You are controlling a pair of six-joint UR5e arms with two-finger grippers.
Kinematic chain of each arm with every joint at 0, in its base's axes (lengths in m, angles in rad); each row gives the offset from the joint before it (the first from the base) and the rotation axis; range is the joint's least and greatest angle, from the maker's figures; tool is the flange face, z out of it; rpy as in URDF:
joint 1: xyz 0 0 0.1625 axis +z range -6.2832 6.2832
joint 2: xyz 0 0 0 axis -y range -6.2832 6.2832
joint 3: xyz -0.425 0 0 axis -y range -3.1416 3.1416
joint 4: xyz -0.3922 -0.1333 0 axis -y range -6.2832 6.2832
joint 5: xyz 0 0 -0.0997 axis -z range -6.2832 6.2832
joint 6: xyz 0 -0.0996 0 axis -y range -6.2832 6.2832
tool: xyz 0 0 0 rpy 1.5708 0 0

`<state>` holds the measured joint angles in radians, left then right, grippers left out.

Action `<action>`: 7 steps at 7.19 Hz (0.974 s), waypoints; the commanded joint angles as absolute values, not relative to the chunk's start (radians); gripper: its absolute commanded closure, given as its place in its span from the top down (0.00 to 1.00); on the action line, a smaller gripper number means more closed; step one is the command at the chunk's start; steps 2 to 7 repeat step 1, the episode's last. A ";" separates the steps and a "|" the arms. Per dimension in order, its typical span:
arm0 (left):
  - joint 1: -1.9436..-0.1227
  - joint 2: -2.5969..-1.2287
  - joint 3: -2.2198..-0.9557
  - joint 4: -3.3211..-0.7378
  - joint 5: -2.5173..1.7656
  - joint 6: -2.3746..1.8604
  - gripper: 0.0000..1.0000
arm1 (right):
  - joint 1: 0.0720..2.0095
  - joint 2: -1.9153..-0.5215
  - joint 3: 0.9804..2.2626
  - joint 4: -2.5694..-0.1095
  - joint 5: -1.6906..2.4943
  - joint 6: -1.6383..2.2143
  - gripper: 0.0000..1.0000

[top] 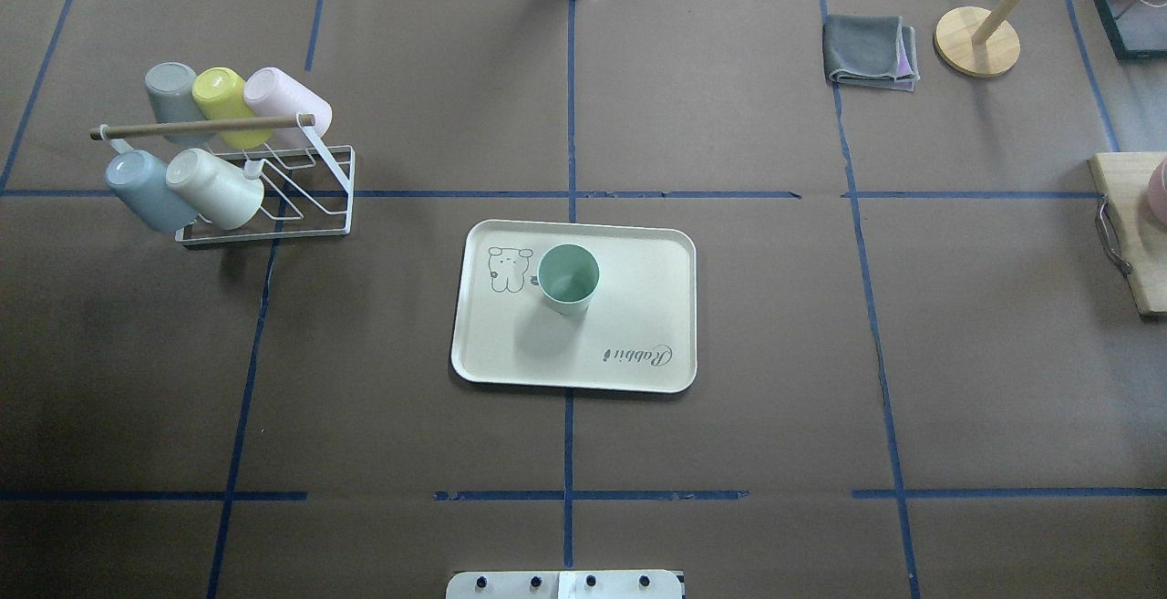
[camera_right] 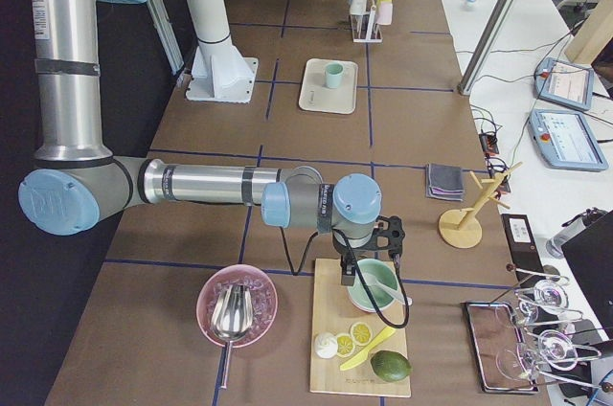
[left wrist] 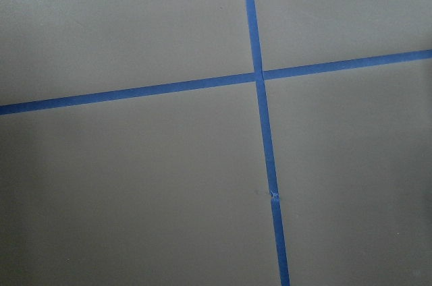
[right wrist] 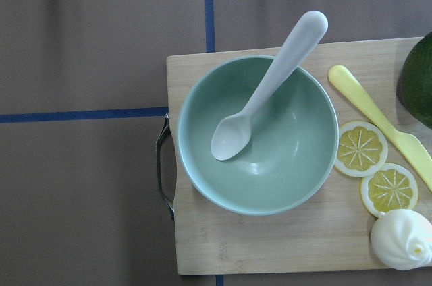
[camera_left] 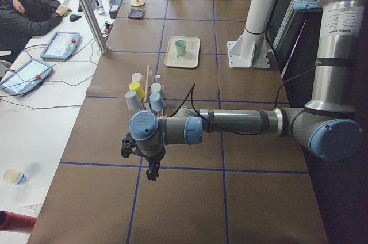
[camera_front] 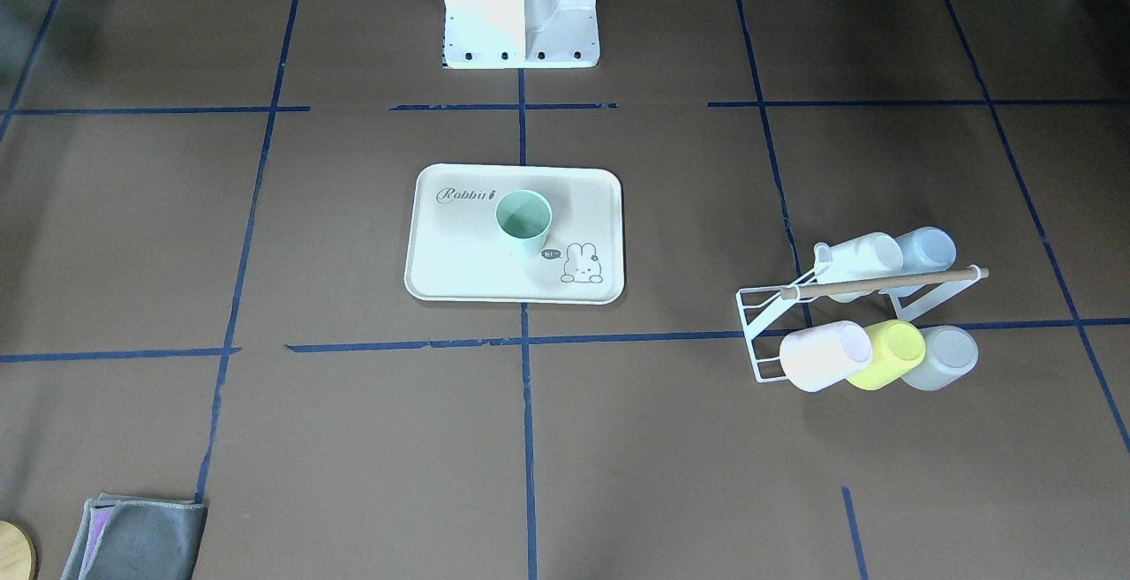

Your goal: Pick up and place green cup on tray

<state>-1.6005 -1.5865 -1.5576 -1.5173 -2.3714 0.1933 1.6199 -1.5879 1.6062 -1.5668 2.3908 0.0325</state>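
The green cup (top: 568, 278) is standing upright on the tray (top: 638, 257) in the middle of the counter (top: 729, 79), so the task is looking done. The left hand (camera_left: 152, 172) and the right hand (camera_right: 352, 272) are hanging well apart from it. They are both spread open.

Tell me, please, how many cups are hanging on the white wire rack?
5. On the rack, farther from the robot: a grey cup, a yellow cup, a pink cup. On the nearer side: a pale blue cup, a cream cup. None seems hidden.
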 commanded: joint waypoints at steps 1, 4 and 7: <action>-1.601 -1.588 -1.557 -1.520 -2.370 0.193 1.00 | 1.620 -1.589 1.605 -1.566 2.390 0.032 1.00; -1.601 -1.588 -1.557 -1.520 -2.370 0.193 1.00 | 1.620 -1.589 1.605 -1.566 2.390 0.032 1.00; -1.601 -1.588 -1.557 -1.520 -2.370 0.193 1.00 | 1.620 -1.589 1.605 -1.566 2.390 0.032 1.00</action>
